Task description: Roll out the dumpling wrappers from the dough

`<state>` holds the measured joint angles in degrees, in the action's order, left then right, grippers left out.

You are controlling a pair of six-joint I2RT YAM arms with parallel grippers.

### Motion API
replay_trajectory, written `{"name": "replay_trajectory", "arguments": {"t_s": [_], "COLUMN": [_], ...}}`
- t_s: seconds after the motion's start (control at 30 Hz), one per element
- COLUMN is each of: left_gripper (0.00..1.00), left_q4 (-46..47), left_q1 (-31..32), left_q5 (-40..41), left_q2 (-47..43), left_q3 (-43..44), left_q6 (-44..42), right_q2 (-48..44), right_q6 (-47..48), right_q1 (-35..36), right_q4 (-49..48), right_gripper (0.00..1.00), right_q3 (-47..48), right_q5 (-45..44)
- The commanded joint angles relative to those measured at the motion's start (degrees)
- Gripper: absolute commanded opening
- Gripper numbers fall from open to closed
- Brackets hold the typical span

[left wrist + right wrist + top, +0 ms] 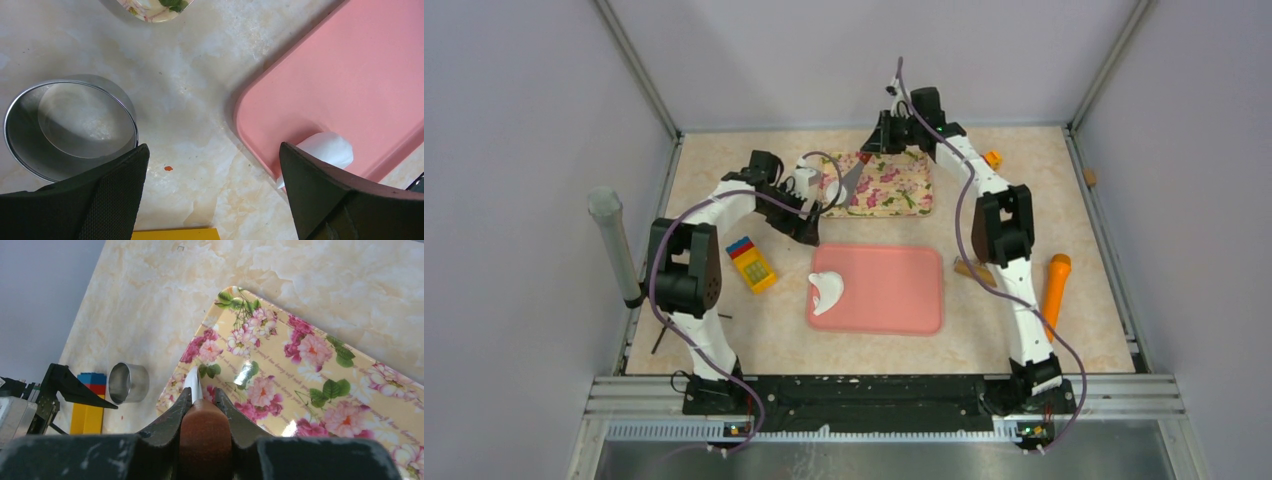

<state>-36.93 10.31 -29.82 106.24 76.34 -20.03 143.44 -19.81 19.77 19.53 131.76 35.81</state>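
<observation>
— Over on the pink mat (894, 300), close to its left edge: the dough (827, 292), white, flattened, irregular, one end curled up. Touches neither arm.

— And the left gripper (212, 147)?

— Spread as wide as can be, pinching nothing. Hangs above bare marbled tabletop (200, 75), between the metal ring (22, 140) on one side and the mat's rounded corner on the other. From the wrist view, dough peeking out just behind one black finger, right at the mat's rim.

— Anything in that ring?

— Pale round patch (80, 117) inside it. Cannot tell what. Ring upright on the table, apart from the mat.

— Across to the right gripper (202, 395), then.

— Pressed together on a wooden handle (205, 435), brown, wedged snugly between the fingers. Thin pale blade (194, 382) sticking out ahead, seen edge-on. Held above the near-left part of the floral tray (310, 385): yellow ground, pink roses, green leaves.

— Any lettering worth reading?

— Fine brown script running between the tray's flowers, too small and blurred to make out. Grid of marks on the yellow toy (754, 268) left of the mat, blue and red bricks at its far end; nothing legible there either.

— On the far right?

— Orange cylinder (1056, 285) lying on the table, well apart from the mat.
</observation>
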Motion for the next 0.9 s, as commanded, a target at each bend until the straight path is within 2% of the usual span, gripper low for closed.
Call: {"name": "replay_trajectory", "arguments": {"t_s": [0.0,0.4,0.6,0.87], "left_gripper": [0.99,0.99,0.99,0.99], "left_q4": [1.67,2.03,2.21,2.30], "left_q1": [-0.29,-0.37,-0.37,-0.37], "left_q5": [-1.68,-1.73,-1.99,-2.23], "left_q2": [-2.61,-3.05,-3.14,-3.40], "left_q3": [-0.46,-0.78,-1.06,-1.28], "left_q6": [-0.11,0.17,0.26,0.35], "right_q2": [-2.11,-4.41,-6.25,-6.70], "right_q6": [10.27,28.62,34.45,35.83], "right_q1": [0.96,6.64,9.01,9.51], "right_q4": [6.82,14.39,13.91,14.28], "right_gripper": [0.00,0.00,0.00,0.00], "right_q3": [3.79,4.79,2.84,3.59], "right_q5": [-9.26,-23.81,-32.41,-35.55]}}
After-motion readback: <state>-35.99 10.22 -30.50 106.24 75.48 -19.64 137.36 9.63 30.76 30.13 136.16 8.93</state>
